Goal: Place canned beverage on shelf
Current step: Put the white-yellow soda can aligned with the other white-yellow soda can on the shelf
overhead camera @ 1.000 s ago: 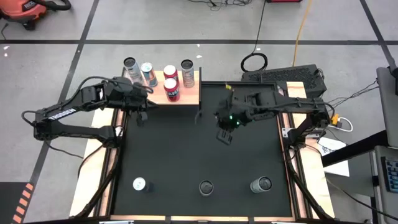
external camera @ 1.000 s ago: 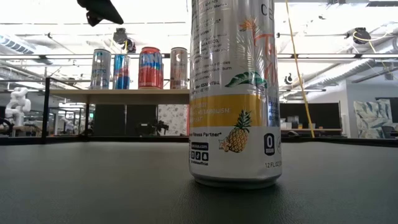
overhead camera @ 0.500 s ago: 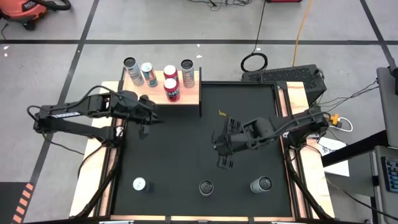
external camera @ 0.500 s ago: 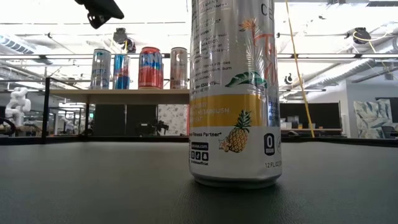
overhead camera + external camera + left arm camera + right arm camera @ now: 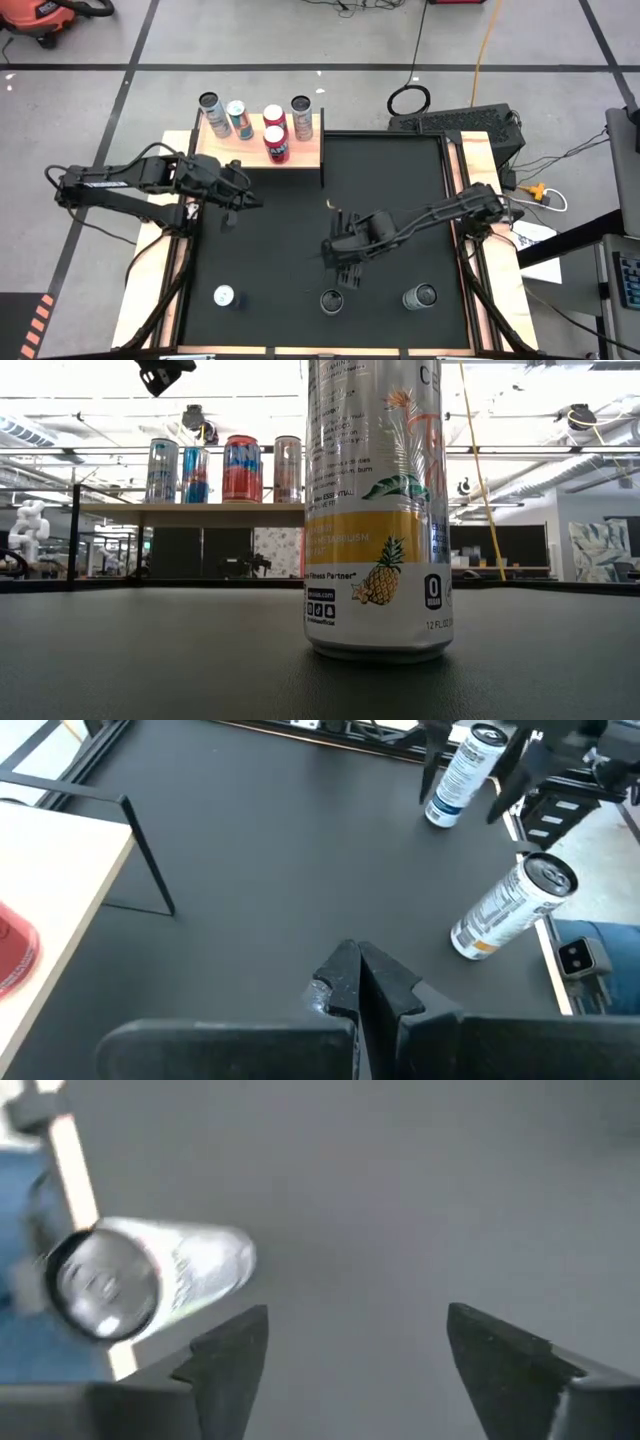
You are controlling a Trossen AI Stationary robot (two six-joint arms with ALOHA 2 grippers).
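The pale wooden shelf (image 5: 305, 150) stands at the table's far left and carries several upright cans (image 5: 276, 142). Three more cans stand upright on the black mat along the near edge: left (image 5: 224, 296), middle (image 5: 331, 301) and right (image 5: 420, 297). The middle one is the pineapple-labelled can (image 5: 375, 510). My right gripper (image 5: 340, 275) hangs open above the mat, just on the far side of the middle can. In its wrist view that gripper (image 5: 355, 1330) has only mat between its fingers, and the can (image 5: 140, 1275) lies beside one finger. My left gripper (image 5: 358, 975) is shut and empty, over the mat near the shelf.
Narrow wooden strips (image 5: 168, 250) edge the black mat (image 5: 280, 240), whose middle is bare. A thin black post (image 5: 150, 855) marks the shelf's corner. Beyond the table's right side lie a dark case (image 5: 455, 125) and cables.
My right gripper has swung from the mat's far middle toward the near edge and a little left, sinking as it went, and now hangs by the middle can. My left gripper has drawn away from the shelf toward the near edge, still shut. No can has moved.
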